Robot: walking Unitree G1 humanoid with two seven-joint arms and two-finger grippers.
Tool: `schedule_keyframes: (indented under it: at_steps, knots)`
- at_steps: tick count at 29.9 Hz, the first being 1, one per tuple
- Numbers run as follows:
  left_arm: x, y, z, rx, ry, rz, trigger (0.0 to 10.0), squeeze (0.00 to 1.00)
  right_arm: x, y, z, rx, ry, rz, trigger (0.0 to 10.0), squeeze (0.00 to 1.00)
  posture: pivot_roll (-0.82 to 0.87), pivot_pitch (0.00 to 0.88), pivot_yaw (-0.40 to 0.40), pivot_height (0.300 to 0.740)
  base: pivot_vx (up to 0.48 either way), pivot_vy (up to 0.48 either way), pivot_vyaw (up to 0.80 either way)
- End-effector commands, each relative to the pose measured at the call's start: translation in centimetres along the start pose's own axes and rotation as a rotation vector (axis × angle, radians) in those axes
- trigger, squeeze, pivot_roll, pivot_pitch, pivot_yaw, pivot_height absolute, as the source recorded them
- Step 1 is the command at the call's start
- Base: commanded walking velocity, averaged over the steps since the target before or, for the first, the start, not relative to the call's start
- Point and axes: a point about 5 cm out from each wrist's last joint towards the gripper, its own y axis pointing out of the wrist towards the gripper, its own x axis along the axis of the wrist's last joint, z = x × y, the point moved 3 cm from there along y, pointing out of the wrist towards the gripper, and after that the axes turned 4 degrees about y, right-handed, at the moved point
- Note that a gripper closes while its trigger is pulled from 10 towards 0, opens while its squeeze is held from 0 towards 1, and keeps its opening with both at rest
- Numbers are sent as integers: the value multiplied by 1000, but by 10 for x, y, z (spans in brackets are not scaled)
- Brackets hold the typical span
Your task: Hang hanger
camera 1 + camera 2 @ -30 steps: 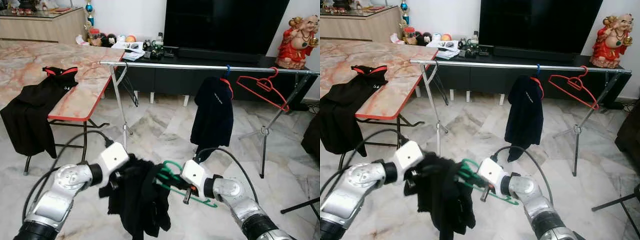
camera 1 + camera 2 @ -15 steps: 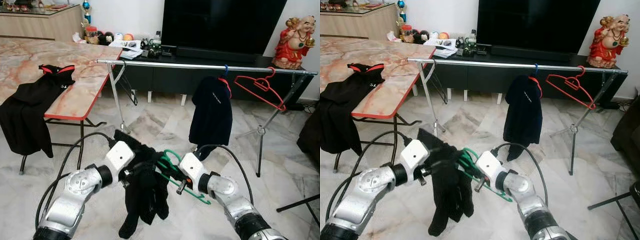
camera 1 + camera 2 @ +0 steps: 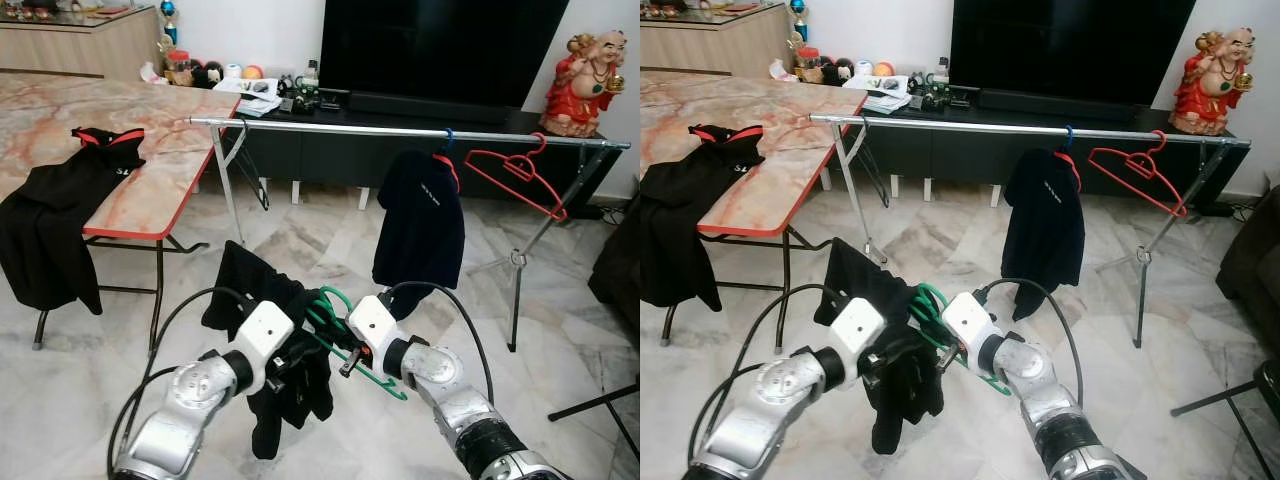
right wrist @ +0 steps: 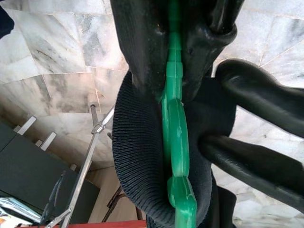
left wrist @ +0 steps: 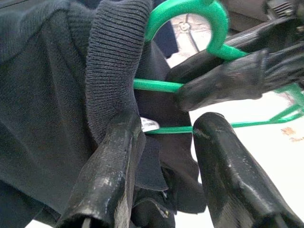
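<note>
The left wrist view shows up close the left claw (image 5: 161, 166) with its fingers apart around the black garment (image 5: 52, 95) and a thin bar of the green hanger (image 5: 190, 12). The right claw (image 3: 345, 352) is clenched on the hanger. Cloth hides part of the hanger. Both arms are about as high as before, low in front of the rail (image 3: 400, 131).

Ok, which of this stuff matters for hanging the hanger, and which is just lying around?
Job:
green hanger
black garment on it
rail
right hand, shut on the hanger
left hand, at the garment

Lying about:
red hanger
hung dark top
table with black clothes
TV
red figurine
</note>
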Motion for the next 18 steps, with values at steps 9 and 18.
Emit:
schedule_keyframes:
  at_steps: [9,18]
  knots:
    - [7,2,6,99,15,13,10000,106,10,0,-11,-51,8,-34,0,0,178,0,-104,740,0,0,0]
    - [10,-8,6,122,41,9,10000,1000,11,2,-15,-102,42,-39,0,0,187,0,-109,740,0,0,0]
